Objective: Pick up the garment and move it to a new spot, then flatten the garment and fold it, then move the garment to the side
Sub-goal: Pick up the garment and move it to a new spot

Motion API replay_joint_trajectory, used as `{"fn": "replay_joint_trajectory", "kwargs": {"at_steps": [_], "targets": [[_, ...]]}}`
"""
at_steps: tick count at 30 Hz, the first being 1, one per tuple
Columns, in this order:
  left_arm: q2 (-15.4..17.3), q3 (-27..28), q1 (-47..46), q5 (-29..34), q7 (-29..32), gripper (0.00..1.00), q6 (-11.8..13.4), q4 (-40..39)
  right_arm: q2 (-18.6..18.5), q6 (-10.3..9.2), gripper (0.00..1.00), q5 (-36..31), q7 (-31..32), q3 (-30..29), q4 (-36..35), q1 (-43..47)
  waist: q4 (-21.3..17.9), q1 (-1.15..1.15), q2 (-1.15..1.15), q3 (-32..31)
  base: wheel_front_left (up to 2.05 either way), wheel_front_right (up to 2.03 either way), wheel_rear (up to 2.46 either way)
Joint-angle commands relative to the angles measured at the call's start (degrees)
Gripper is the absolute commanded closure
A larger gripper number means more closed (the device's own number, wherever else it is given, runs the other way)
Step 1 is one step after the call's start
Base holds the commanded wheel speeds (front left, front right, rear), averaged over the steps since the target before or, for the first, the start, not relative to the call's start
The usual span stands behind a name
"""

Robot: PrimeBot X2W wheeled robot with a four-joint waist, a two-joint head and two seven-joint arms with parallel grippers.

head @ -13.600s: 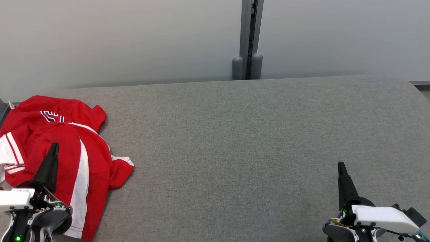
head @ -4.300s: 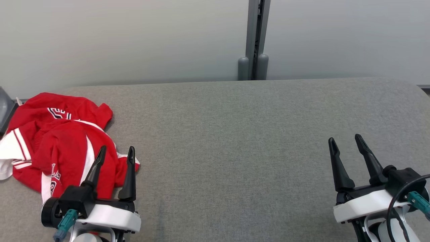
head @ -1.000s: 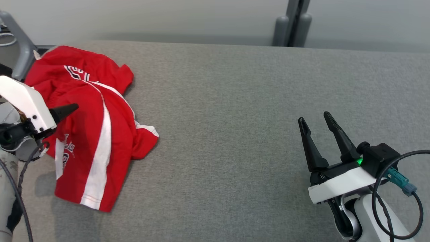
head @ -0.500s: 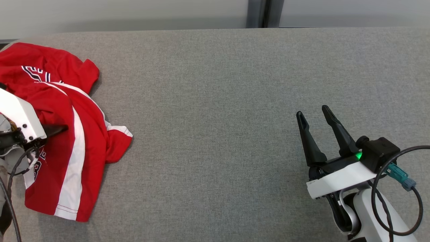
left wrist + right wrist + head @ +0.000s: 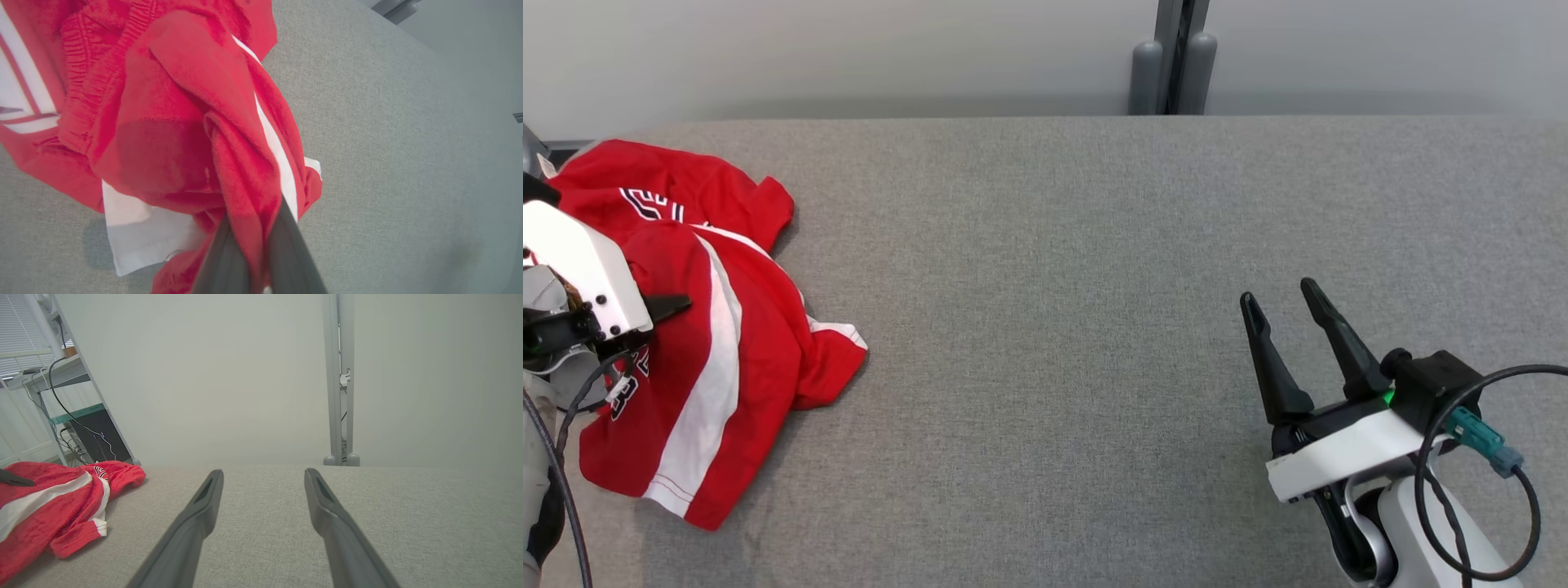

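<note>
The garment (image 5: 698,327) is a crumpled red jersey with white stripes and lettering, lying at the left end of the grey table (image 5: 1054,286). My left gripper (image 5: 678,306) reaches in from the left edge and is shut on a raised fold of the red cloth. In the left wrist view the garment (image 5: 171,122) bunches up between the two dark fingers (image 5: 286,249). My right gripper (image 5: 1282,298) hovers open over the table's right part, far from the garment, with nothing between its fingers. The right wrist view shows the garment (image 5: 53,502) at the far left beyond my right gripper (image 5: 263,473).
A pale wall runs behind the table, with a grey post (image 5: 1172,57) at its back edge. In the right wrist view, a shelf with cables and a dark box (image 5: 98,441) stands beyond the table's left end. Bare grey cloth lies between the garment and my right gripper.
My left gripper has shut on a fold of the garment, which bunches up around it. The head camera shifted, so the whole scene slid. My right gripper has moved and opened.
</note>
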Motion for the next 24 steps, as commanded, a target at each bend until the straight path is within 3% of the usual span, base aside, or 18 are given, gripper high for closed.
{"fn": "replay_joint_trajectory", "kwargs": {"at_steps": [1, 14, 24], "targets": [[0.3, -0.2, 0.4, 0.0, -0.3, 1.00, -0.3, -0.7, -0.2, 0.13, 0.00, 0.4, -0.3, -0.1, 0.1, 0.9, 0.3, 0.00, 0.00, -1.0, 0.00, 0.00, 0.00], [0.5, -7.0, 1.9, -0.9, 0.4, 1.00, -0.8, -15.3, -0.1, 0.13, 0.00, 1.4, -0.3, -0.5, 0.5, 4.1, -0.5, 0.00, 0.00, -6.4, 0.00, 0.00, 0.00], [1.3, -14.9, 5.0, -5.5, 1.0, 1.00, -0.9, -32.9, 0.0, 0.13, 0.00, 1.6, -0.2, -0.9, 0.2, 4.6, -5.6, 0.00, 0.00, -7.3, 0.00, 0.00, 0.00]]}}
